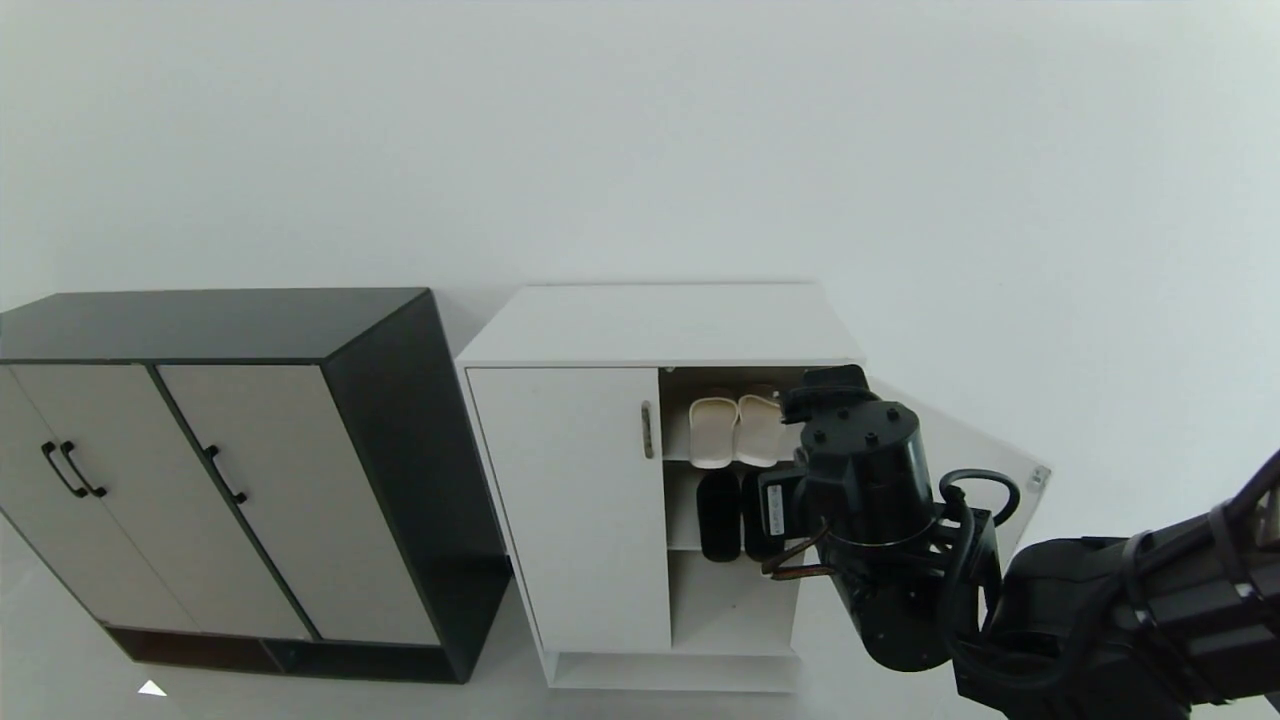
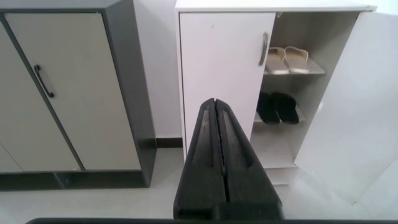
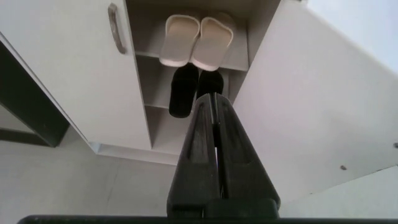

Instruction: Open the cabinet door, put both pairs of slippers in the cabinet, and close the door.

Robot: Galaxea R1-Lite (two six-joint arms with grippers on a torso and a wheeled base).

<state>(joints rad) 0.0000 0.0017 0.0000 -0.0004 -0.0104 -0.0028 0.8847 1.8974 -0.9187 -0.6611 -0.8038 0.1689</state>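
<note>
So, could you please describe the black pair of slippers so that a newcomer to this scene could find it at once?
Find the white cabinet standing right of the dark cabinet, with its right door swung open. Inside, the black slippers sit side by side on the middle shelf. They lie directly below the white slippers on the top shelf, and are the only dark pair.

We seem to be in a home entryway, or a staged copy of one: a white cabinet [image 1: 570, 500] holding pale slippers [image 1: 735, 430] and black slippers [image 1: 718, 515] on its shelves stands beside a dark cabinet [image 1: 400, 450], both on a pale floor [image 1: 60, 660] against a plain wall [image 1: 640, 140].
</note>
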